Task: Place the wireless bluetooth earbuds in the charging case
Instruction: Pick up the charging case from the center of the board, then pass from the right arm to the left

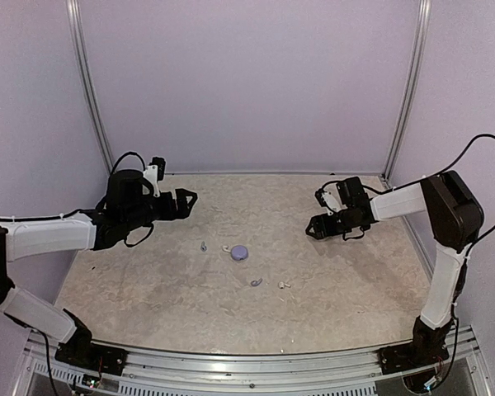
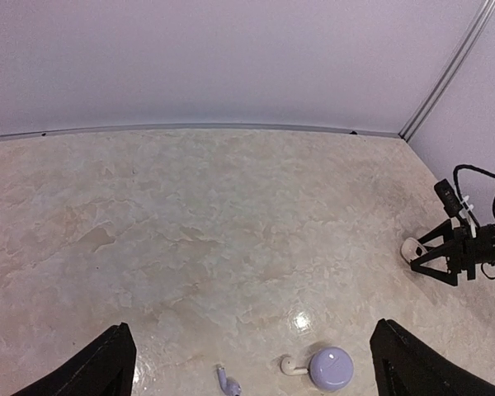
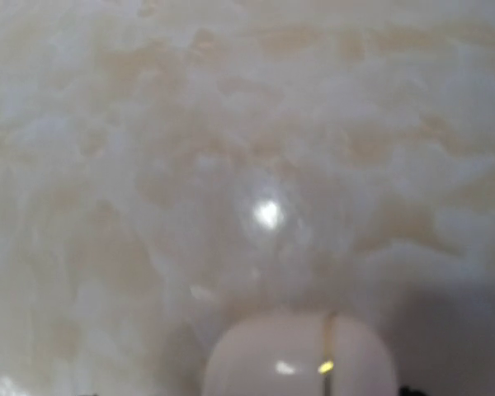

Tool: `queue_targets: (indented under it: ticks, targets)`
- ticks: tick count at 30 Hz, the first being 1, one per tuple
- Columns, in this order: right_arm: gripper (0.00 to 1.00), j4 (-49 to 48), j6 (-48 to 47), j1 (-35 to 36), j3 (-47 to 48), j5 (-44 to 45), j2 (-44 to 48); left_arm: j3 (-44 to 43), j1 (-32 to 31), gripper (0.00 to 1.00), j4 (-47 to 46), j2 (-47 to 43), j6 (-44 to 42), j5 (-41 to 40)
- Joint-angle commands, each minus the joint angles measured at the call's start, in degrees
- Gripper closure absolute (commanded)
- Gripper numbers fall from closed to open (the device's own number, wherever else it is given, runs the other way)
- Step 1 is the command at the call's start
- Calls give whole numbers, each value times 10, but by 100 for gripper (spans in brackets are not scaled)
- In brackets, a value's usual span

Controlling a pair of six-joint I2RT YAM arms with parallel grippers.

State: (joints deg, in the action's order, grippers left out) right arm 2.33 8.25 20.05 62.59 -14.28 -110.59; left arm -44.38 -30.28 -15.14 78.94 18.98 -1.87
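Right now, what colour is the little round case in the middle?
Lilac purple. The case shows best in the left wrist view.

Lilac case (image 2: 331, 368) on marble table (image 2: 190, 231); white earbud (image 2: 293, 365) just beside it; lilac earbud (image 2: 228, 382) nearby; left pincer (image 2: 252, 342) spread wide

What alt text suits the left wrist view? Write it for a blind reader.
A round lilac case lies low on a marbled tabletop with a white earbud beside it and a lilac earbud a little apart, framed by the wide-open black fingers of the left gripper. At the picture's right edge, the right gripper has a white case at its fingertips.
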Motion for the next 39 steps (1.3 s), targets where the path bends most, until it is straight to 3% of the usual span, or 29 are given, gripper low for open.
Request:
queue_targets:
  ticks: [1,4,12,23,27,31,39]
  targets:
    - [26,21,-26,16,31,18,-23,7,-4,1,-23,-13,0,-6]
    - [30,28,-40,19,28,23,-23,10,-5,1,-25,-15,2,-7]
    - [29,22,-74,19,-22,22,4,50,-10,1,-80,-46,-16,29]
    - [47,49,-119,18,-10,50,-1,28,-10,1,-62,-27,-14,49]
    - [51,26,-141,30,-29,8,36,44,-11,1,-93,-31,3,82]
    - [56,-14,-164,98,-65,-35,105,62,-23,3,-118,-28,52,131]
    - [57,7,-211,261,-83,31,211,35,-88,14,-58,-13,97,218]
